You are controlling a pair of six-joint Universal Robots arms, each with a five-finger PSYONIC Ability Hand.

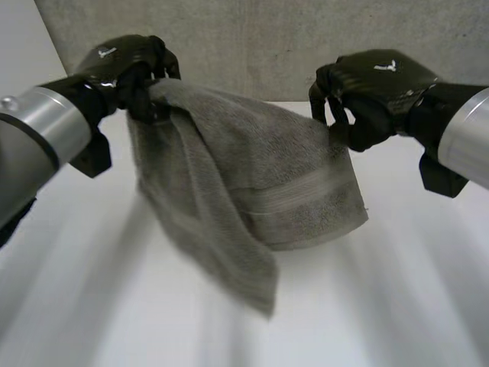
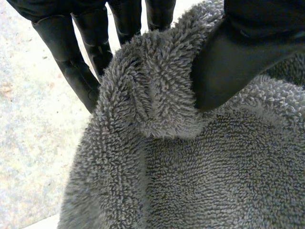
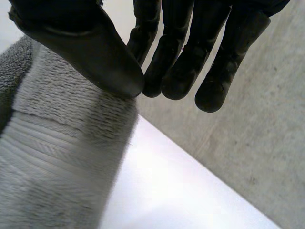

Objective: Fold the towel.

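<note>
A grey towel (image 1: 244,183) hangs above the white table (image 1: 397,306), held up between both hands. My left hand (image 1: 130,69) is shut on its upper left corner; in the left wrist view the thumb (image 2: 238,62) presses the bunched towel (image 2: 190,167) against the fingers (image 2: 71,67). On the other side my right hand (image 1: 374,92) is shut on the upper right corner, and its own wrist view has the thumb (image 3: 90,52) pinching the towel's edge (image 3: 62,143) against the fingers (image 3: 176,71). One loose corner (image 1: 263,294) droops lowest, near the middle.
A grey concrete wall (image 1: 267,38) stands behind the table's far edge. White table top spreads under and in front of the towel.
</note>
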